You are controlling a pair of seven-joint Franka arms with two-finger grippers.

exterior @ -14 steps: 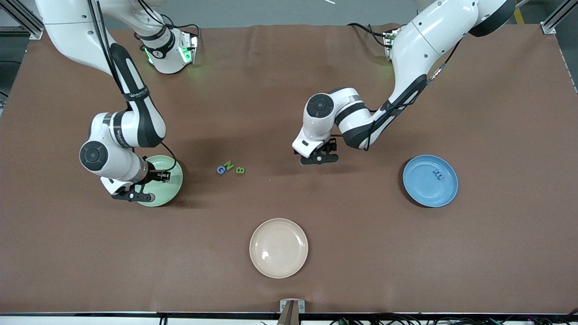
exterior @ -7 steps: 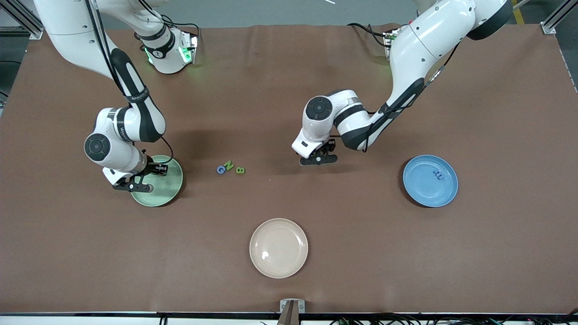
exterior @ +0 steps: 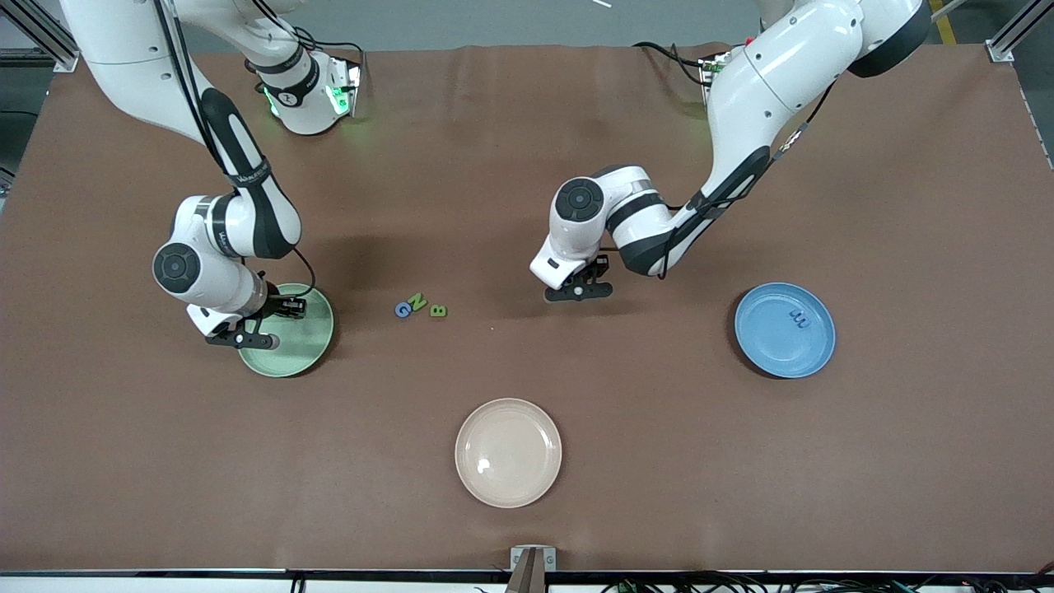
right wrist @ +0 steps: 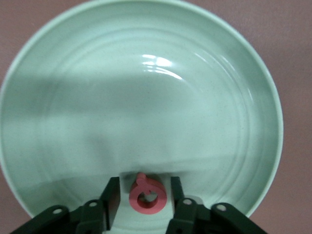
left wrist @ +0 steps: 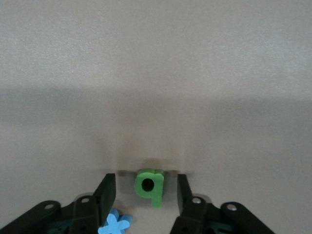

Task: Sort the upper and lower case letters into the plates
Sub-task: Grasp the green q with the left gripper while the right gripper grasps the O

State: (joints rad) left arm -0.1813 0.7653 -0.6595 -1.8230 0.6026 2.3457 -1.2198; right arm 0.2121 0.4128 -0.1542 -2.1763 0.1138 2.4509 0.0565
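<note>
Sorting capitals into one plate and small letters into the other, judging by the layout. Seen on the right arm's side?

Right gripper [exterior: 240, 338] partly open around the pink-red Q [right wrist: 147, 197], which lies on the pale green plate [exterior: 309, 350], just inside its rim. Looks like a drop that has just happened.

So next, on that side?

Spreading the fingers wider, leaving the Q in the dish, then lifting clear. Afterwards, probably off to the blue G [exterior: 403, 310], green N [exterior: 418, 301] and green B [exterior: 439, 310], lying close together on the table [exterior: 527, 165] between the two arms.

And the left gripper [exterior: 579, 291]?

About half open, low over bare table, straddling the green b [left wrist: 150, 185] without touching it. Blue x [left wrist: 114, 224] just beside one finger [left wrist: 106, 192].

Risk there?

Catching the x on the way in, perhaps. Calls for closing squarely on the b alone, lifting, and carrying it to the blue plate [exterior: 770, 350] toward the left arm's end, already holding the blue m [exterior: 797, 317].

Cream plate [exterior: 508, 486]?

Nearest the front camera, holding nothing, seemingly no part of the sort.

Far along?

Early to middling, by the look of it: only the m and the Q plated.
</note>
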